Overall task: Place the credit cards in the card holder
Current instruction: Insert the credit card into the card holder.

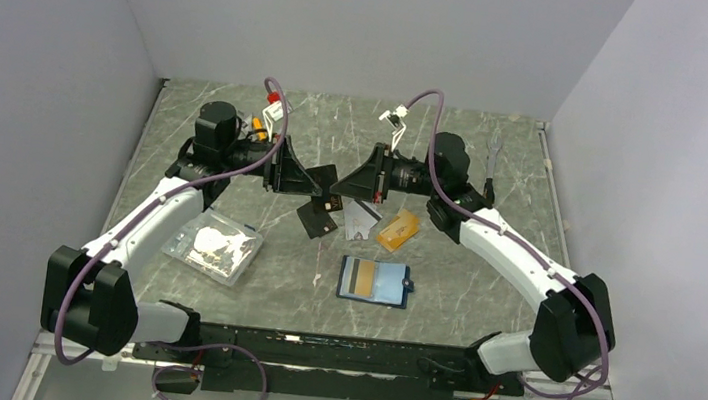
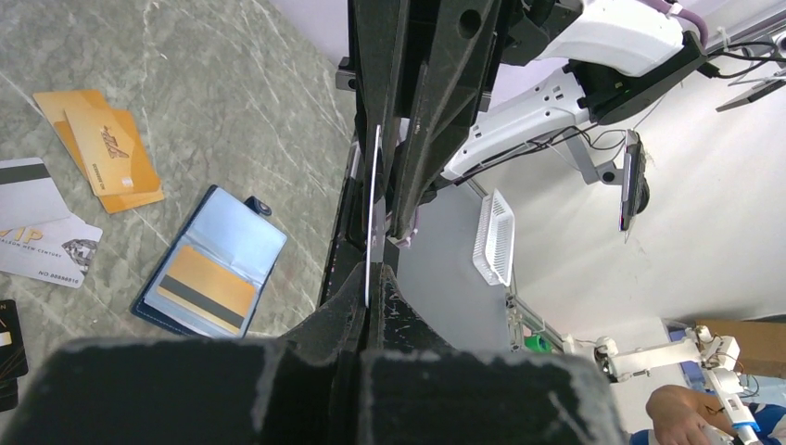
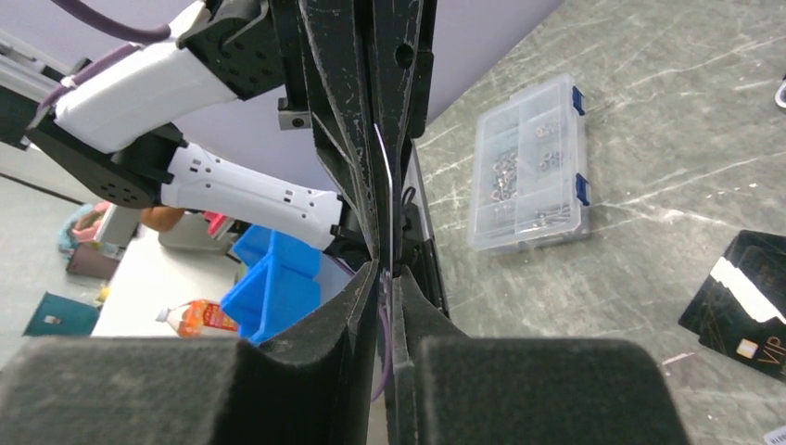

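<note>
We are seeing left jaws and right jaws pinching one card (image 2: 373, 222) level above the worktop (image 1: 482, 275), one card holder (image 2: 248, 236) lying open lengthwise left-to-right, near two orange cards (image 2: 107, 153) and two silver cards (image 2: 42, 246).

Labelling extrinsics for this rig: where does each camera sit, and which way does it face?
Top external: above and behind the bases, looking down at the table; both arms show, left gripper and right gripper tip to tip.
Left wrist: faces rightward past its own fingers; card holder on the table.
Right wrist: faces leftward past its own fingers; clear box beyond.
Shared: both wrist views show one card edge-on.
</note>
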Tool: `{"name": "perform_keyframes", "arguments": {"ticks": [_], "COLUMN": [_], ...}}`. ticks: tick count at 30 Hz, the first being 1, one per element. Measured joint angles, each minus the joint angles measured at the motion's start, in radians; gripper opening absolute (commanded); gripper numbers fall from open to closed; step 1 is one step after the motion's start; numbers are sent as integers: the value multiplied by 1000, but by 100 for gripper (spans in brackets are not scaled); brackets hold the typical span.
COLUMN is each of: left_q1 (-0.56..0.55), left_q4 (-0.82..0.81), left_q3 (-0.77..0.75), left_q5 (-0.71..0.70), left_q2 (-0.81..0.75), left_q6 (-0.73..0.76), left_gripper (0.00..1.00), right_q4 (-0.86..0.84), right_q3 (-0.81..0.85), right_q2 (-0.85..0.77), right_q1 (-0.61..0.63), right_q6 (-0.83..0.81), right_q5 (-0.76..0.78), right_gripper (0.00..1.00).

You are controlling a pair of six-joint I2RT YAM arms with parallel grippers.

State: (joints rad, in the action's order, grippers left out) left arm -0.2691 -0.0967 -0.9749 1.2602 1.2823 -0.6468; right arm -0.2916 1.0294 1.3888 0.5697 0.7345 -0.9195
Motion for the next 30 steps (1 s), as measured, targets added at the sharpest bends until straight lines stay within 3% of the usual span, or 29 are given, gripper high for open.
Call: {"name": "perform_keyframes", "arguments": {"ticks": [11, 16, 17, 22, 24, 26, 30], "left_q1": [-3, -3, -3, -17, -33, -53, -117], "left_q4": [-11, -3, 1, 87, 149, 224, 372], "left_q3": [-2, -2, -4, -25, -42, -60, -98], "left_q5": [10, 23, 25, -14, -50, -101, -228], "left_q2": [2, 21, 25, 49, 57, 60, 86], "left_q6": [-1, 0, 0, 71, 126, 202, 390], "left_gripper": [0, 0, 3, 54, 67, 74, 78], "right_q4": [-114, -99, -89, 37, 122, 216, 390], "right_q3": [-1, -1, -1, -1, -11, -48, -180], "right_q2": [44, 53, 53, 20, -14, -68, -181], "right_q1": [-3, -3, -3, 3, 6, 3, -27], "right_q6": [108, 103, 95, 16, -28, -69, -116], "right_q5": [-35, -40, -35, 35, 80, 137, 271], "right_gripper": [1, 0, 0, 0, 0, 0, 0]}}
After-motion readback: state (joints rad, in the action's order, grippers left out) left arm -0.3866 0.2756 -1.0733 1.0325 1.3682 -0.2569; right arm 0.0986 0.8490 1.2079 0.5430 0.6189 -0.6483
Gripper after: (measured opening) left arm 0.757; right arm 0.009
